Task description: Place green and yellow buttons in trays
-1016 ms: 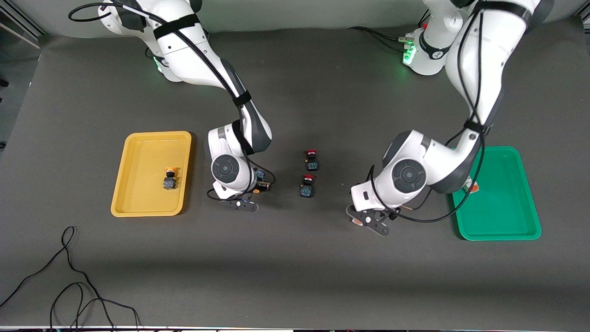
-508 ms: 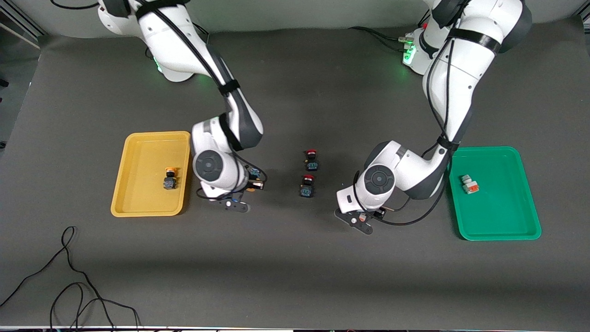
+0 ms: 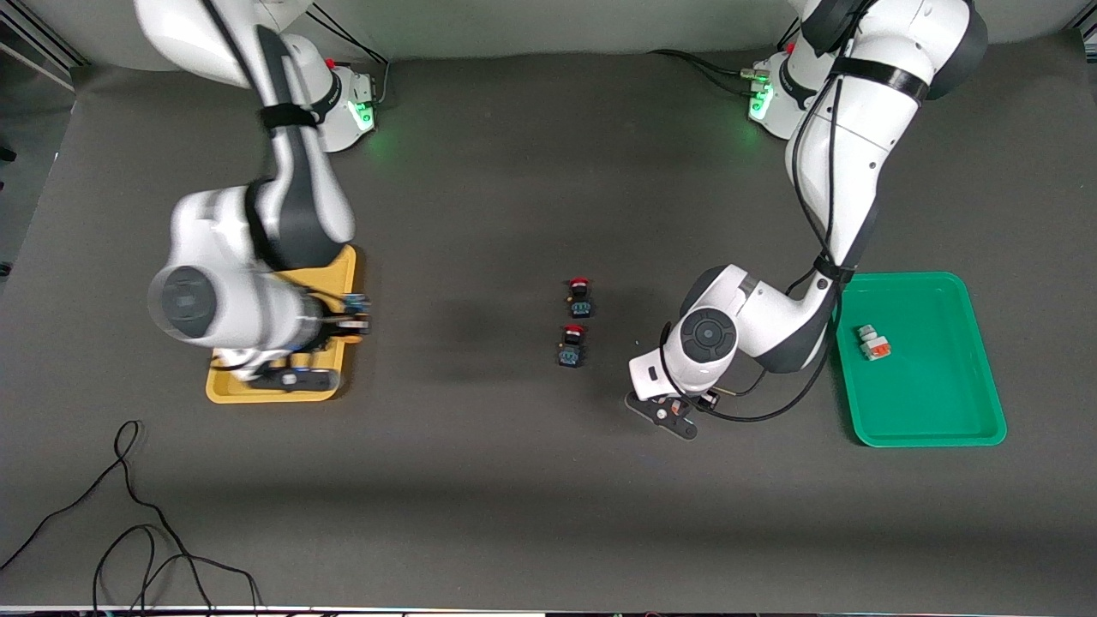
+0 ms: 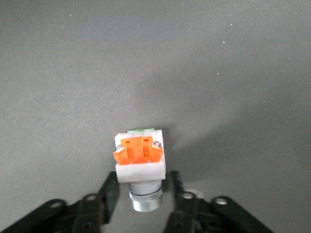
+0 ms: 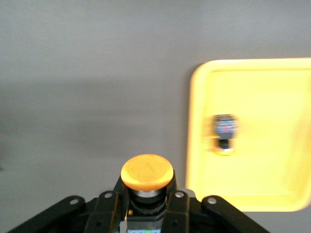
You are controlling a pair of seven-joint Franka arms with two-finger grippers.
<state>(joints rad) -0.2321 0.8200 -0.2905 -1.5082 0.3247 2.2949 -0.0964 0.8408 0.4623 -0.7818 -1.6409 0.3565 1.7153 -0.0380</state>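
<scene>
My right gripper (image 3: 291,377) hangs over the yellow tray (image 3: 346,267), at its edge nearest the red buttons. It is shut on a yellow-capped button (image 5: 146,172) with a dark body. A second yellow-capped button (image 5: 224,133) lies in the yellow tray (image 5: 272,97); the right arm hides it in the front view. My left gripper (image 3: 671,417) is low at the table between the red buttons and the green tray (image 3: 943,428). Its fingers (image 4: 109,191) are closing around a whitish-grey button with an orange face (image 4: 140,155). Another whitish-grey button (image 3: 872,343) lies in the green tray.
Two red-capped dark buttons (image 3: 580,297) (image 3: 572,344) stand mid-table, one nearer the front camera than the other. A black cable (image 3: 128,514) loops on the table near the front edge at the right arm's end.
My right arm has swung from the table beside the yellow tray to over it, carrying the yellow-capped button. My left arm moved down almost in place between the red buttons and the green tray.
</scene>
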